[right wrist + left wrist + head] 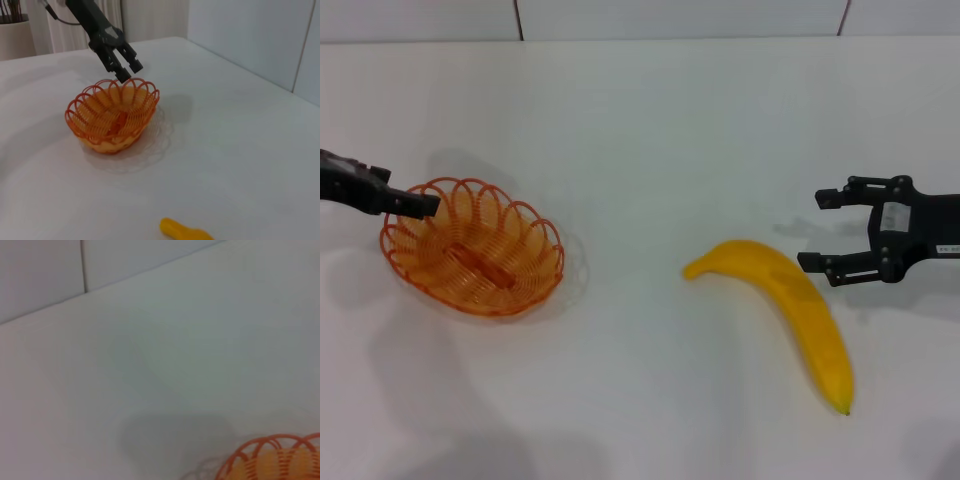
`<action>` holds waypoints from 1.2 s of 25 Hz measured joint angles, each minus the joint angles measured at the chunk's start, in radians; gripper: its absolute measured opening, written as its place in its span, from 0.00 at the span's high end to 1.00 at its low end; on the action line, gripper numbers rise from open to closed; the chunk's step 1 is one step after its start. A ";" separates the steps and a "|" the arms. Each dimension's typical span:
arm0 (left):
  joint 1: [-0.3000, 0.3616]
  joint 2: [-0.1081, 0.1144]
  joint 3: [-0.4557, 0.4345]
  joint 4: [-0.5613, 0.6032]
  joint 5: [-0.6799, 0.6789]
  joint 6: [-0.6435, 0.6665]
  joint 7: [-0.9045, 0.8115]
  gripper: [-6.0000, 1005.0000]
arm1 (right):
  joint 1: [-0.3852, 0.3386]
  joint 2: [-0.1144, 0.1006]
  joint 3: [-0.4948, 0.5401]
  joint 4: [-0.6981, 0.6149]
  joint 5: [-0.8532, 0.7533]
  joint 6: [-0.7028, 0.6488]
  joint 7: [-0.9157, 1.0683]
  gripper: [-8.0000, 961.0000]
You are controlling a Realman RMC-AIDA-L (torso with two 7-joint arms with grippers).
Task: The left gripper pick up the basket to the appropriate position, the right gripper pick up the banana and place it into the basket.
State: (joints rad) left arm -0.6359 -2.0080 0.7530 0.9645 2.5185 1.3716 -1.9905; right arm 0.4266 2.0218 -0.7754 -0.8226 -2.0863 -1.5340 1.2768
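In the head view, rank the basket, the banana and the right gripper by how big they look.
1. Basket and banana: too close to rank. The basket looks wider, the banana longer.
2. Right gripper: smallest, though it runs off the frame's edge.

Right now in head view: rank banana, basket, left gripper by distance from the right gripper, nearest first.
1. banana: just inboard of the right gripper, which sits at the table's right with jaws open; not touching.
2. basket: across the table on the robot's left.
3. left gripper: at the basket's far-left rim, marginally farther than the basket's middle.
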 joint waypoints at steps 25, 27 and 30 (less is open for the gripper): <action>-0.046 -0.014 0.003 -0.162 0.016 -0.137 0.070 0.10 | 0.000 0.000 0.001 0.000 0.000 0.000 0.004 0.08; -0.048 -0.018 0.003 -0.163 0.016 -0.142 0.074 0.10 | 0.000 0.000 0.001 0.000 0.000 0.000 0.004 0.08; -0.048 -0.020 0.002 -0.164 0.013 -0.146 0.074 0.10 | 0.000 0.000 0.001 0.000 0.000 0.000 0.005 0.08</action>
State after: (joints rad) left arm -0.6843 -2.0280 0.7553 0.8006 2.5316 1.2252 -1.9162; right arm 0.4264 2.0218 -0.7746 -0.8222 -2.0862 -1.5340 1.2813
